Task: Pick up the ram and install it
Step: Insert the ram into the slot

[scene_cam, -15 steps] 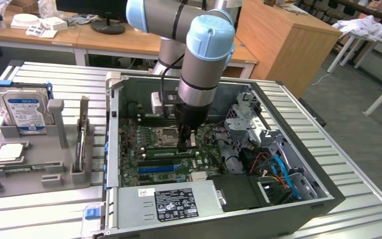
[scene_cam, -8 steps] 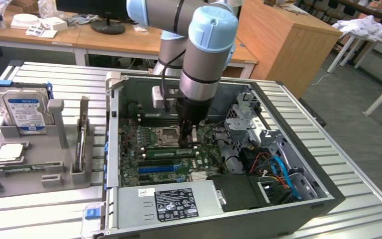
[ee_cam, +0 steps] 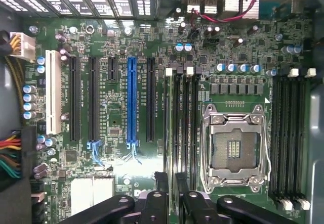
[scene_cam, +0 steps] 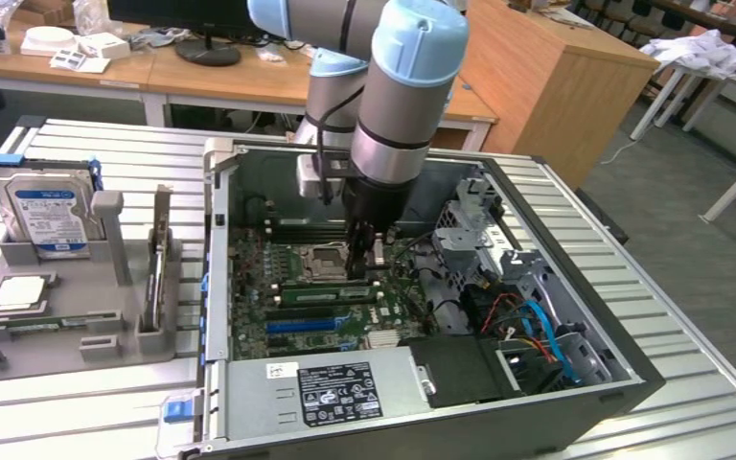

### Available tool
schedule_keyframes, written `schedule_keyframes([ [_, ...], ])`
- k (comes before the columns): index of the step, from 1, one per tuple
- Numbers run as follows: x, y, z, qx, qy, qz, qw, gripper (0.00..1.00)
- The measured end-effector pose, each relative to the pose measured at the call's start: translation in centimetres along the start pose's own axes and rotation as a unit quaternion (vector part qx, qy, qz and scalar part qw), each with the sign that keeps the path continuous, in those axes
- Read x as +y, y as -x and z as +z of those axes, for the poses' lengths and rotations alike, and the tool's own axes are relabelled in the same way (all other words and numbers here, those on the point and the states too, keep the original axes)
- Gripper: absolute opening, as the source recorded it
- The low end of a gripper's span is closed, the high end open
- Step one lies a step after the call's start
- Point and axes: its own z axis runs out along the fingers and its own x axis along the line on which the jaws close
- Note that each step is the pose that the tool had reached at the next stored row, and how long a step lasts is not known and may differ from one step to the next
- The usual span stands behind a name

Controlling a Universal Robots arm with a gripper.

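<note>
We see the long green ram stick (scene_cam: pixel 323 292) standing on edge in a slot, at 6 o'clock from the square silver socket (scene_cam: pixel 321 259) — upright so it fits. Do the black fingers (ee_cam: pixel 186 204) above pinch it? They do not.

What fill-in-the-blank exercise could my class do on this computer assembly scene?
1. The gripper hangs inside the open computer ___, over the green motherboard.
2. The CPU socket is ___: there is no chip in it.
3. The hard drive stands in the grey rack outside the computer and bears a ___ label.

Missing words: case; empty; blue.
</note>
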Motion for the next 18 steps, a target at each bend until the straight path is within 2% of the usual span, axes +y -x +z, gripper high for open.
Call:
schedule_keyframes([
  [9, -0.3, 0.1, -1.51, 0.0, 0.0079, 0.0, 1.0, 0.2],
  [10, -0.43, 0.1, -2.61, 0.0001, 0.0112, 0.001, 0.9999, 0.2],
  [16, -0.51, 0.2, -3.95, 0.0, 0.014, 0.001, 0.9999, 0.2],
  [17, -0.56, 0.3, -4.92, 0.0001, 0.0154, 0.001, 0.9999, 0.2],
  [18, -0.57, 0.3, -5.15, 0.0001, 0.0158, 0.001, 0.9999, 0.2],
])
